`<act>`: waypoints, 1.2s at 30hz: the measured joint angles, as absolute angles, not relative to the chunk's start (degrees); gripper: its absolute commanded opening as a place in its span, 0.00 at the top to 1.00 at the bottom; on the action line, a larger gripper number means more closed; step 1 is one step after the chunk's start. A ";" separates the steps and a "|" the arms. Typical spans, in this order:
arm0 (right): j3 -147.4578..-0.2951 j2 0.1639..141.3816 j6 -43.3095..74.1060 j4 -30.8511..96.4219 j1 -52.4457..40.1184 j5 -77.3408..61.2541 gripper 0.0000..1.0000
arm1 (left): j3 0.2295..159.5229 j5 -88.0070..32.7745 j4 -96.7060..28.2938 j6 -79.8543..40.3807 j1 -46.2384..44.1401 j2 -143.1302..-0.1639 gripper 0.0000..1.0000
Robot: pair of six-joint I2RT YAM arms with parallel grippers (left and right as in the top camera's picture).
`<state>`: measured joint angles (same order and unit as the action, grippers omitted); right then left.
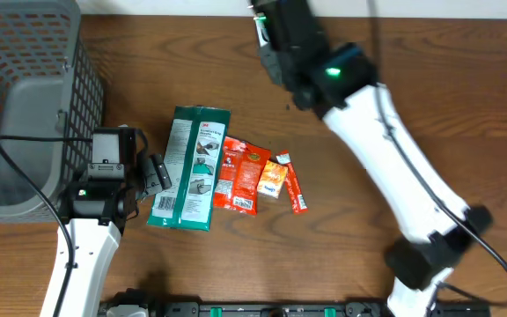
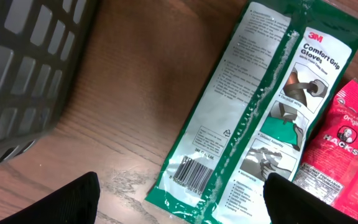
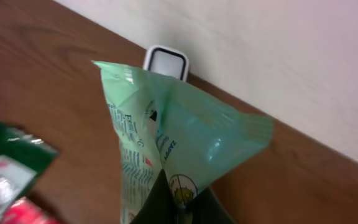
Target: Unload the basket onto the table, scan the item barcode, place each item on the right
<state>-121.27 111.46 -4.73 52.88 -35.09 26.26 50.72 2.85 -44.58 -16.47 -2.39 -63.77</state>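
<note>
Right gripper (image 3: 179, 202) here is me, and I'm clenched tight on the bottom edge of a pale green crinkly plastic pouch (image 3: 179, 130), which sticks up from between my fingers with its printed side toward the wrist camera. That's the item to scan. It's off the wooden table (image 1: 165, 70), held well beyond the flat dark green 3M glove pack (image 1: 189, 167), up and to its right at the far table edge. Just behind the pouch's top corner sits a small white-rimmed box with a grey window (image 3: 165, 62), against the pale wall. Can't tell if the pouch touches it.

My left gripper (image 2: 180, 208) is spread wide and holding nothing, hovering just left of the glove pack's lower end, where that pack's barcode (image 2: 188, 174) shows. The grey plastic mesh basket (image 1: 86, 79) is further left of the pack.

On the pack's right side, touching it, lies a red Hacks bag (image 1: 240, 174). Past that are a small orange packet (image 1: 272, 179) and a thin red stick-shaped wrapper (image 1: 296, 194).
</note>
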 measured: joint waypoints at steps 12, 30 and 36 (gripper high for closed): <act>-121.23 126.17 -23.49 27.57 -35.07 37.69 0.99 | 50.72 2.85 -44.53 -16.47 -2.39 -63.77 0.15; -121.23 144.94 -59.61 -23.18 -34.48 43.51 0.99 | 50.72 2.87 -44.56 -16.47 -2.39 -63.77 0.15; -121.23 149.14 -62.00 -27.05 -33.21 43.03 0.99 | 50.72 2.85 -44.56 -16.47 -2.39 -63.77 0.15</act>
<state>-121.23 149.14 -62.00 -27.05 -33.21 43.03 50.72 2.85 -44.56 -16.47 -2.39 -63.77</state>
